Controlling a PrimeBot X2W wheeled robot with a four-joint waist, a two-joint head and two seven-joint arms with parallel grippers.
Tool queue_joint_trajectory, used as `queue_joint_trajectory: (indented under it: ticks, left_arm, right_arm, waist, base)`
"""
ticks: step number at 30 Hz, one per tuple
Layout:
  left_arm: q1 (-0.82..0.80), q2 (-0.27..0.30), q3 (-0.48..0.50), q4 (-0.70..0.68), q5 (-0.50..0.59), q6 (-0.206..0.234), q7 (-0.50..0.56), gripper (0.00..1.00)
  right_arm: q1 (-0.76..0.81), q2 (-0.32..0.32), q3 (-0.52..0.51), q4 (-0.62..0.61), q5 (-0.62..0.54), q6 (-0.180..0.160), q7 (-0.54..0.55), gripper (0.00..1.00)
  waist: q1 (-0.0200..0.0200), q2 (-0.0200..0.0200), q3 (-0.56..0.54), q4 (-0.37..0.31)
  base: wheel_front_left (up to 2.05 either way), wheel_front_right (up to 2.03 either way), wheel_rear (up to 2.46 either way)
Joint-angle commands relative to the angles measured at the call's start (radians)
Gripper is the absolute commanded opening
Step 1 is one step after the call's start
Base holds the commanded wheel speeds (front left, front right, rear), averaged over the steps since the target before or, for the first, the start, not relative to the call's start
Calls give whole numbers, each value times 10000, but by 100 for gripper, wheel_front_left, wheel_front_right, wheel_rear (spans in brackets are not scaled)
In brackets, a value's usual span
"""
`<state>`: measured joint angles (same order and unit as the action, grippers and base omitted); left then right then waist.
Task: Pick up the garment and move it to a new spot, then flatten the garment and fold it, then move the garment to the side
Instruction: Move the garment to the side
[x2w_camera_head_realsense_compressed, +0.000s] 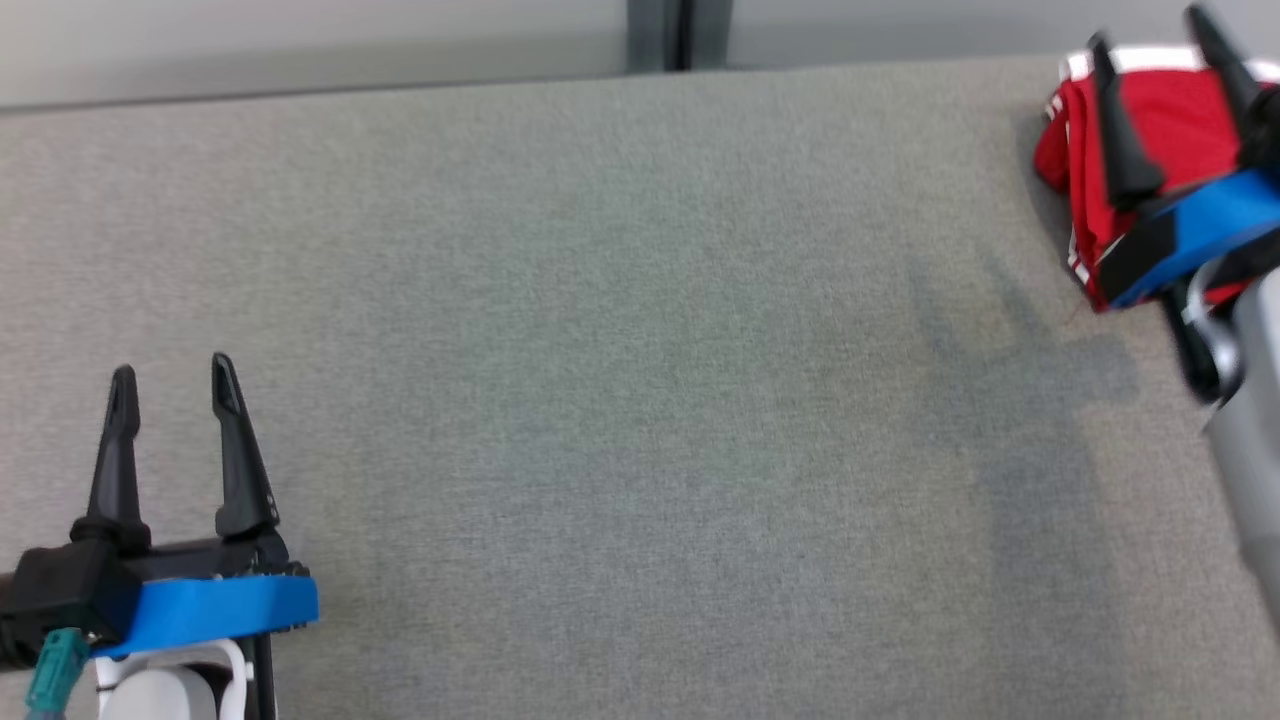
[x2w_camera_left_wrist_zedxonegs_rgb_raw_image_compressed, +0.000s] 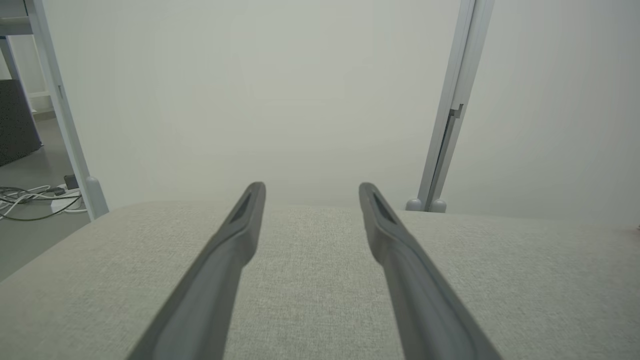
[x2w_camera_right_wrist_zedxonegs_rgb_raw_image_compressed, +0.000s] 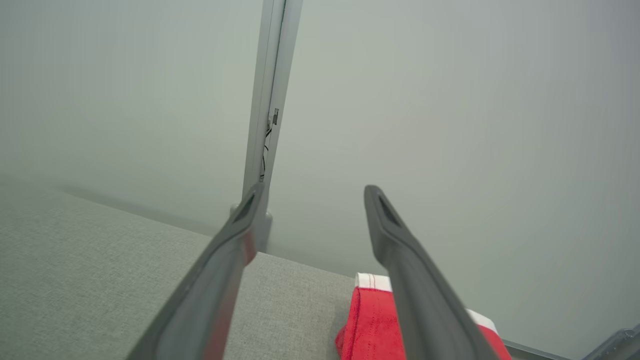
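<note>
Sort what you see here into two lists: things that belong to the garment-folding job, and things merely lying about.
Belongs to the job:
- red garment, at the table's far right
- right gripper, fingers open above the garment
- left gripper, open, holding nothing
- grey table

Just lying about:
- cables on the floor
- metal post behind the table

The left gripper (x2w_camera_left_wrist_zedxonegs_rgb_raw_image_compressed: 311, 189) hangs over the grey cloth table (x2w_camera_left_wrist_zedxonegs_rgb_raw_image_compressed: 525, 280), fingers spread apart. Beyond the table's far edge stands a pale post (x2w_camera_left_wrist_zedxonegs_rgb_raw_image_compressed: 446, 125). Off its left corner, cables (x2w_camera_left_wrist_zedxonegs_rgb_raw_image_compressed: 30, 199) and perhaps a power strip (x2w_camera_left_wrist_zedxonegs_rgb_raw_image_compressed: 62, 203) lie on the floor (x2w_camera_left_wrist_zedxonegs_rgb_raw_image_compressed: 30, 237).
</note>
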<state>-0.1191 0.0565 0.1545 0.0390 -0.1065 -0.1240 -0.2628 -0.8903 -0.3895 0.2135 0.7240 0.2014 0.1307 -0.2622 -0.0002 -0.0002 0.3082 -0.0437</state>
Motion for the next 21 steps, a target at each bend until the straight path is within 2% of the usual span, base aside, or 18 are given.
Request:
queue_joint_trajectory:
  ticks: [1,5,8,10,21]
  left_arm:
    - [202,-23,42,114,-65,-48,-23,100]
    - [547,-44,-20,412,-125,-54,-23,100]
    - [680,-54,-77,533,-154,-50,-23,100]
    - [806,-56,-175,670,-158,-57,-24,100]
    - [1138,-62,-308,1105,-269,-21,-24,100]
  right_arm:
    - [827,352,-132,-622,-80,2,-29,100]
    - [2303,953,-582,-1779,0,0,-28,100]
    - [3044,1260,-819,-2201,41,2,-30,100]
    - [4054,1665,-1296,-2757,105,2,-30,100]
    - [6794,2635,-2274,-3988,-372,2,-31,100]
  waist:
    - [2,2,-411,-8]
    - [2,2,-1010,266]
    - [2,2,-1234,411]
    - [2,2,-1480,602]
    - [2,2,-2033,651]
  base:
    - [0,0,0]
    - [0,0,0]
    - [0,0,0]
    - [0,0,0]
    - [0,0,0]
